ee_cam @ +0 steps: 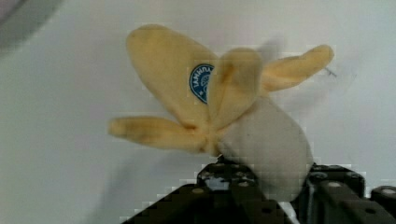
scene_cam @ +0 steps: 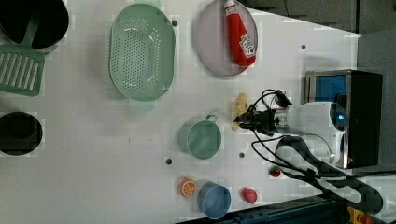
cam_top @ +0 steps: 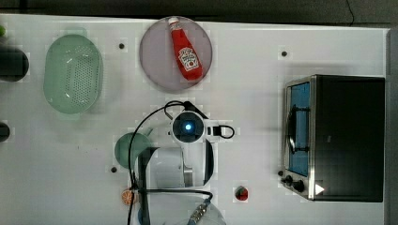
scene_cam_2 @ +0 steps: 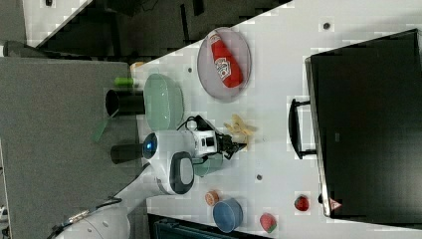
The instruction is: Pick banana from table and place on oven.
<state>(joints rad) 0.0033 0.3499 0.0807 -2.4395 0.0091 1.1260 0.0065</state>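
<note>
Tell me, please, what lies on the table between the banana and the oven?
Nothing: in the right view, only bare white table separates the banana from the oven and its handle.

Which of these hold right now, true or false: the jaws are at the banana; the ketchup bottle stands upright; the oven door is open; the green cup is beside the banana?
1. The gripper has its jaws around the banana. True.
2. The ketchup bottle stands upright on the table. False: it lies flat on the plate.
3. The oven door is open. False: it is shut.
4. The green cup is beside the banana. True.
</note>
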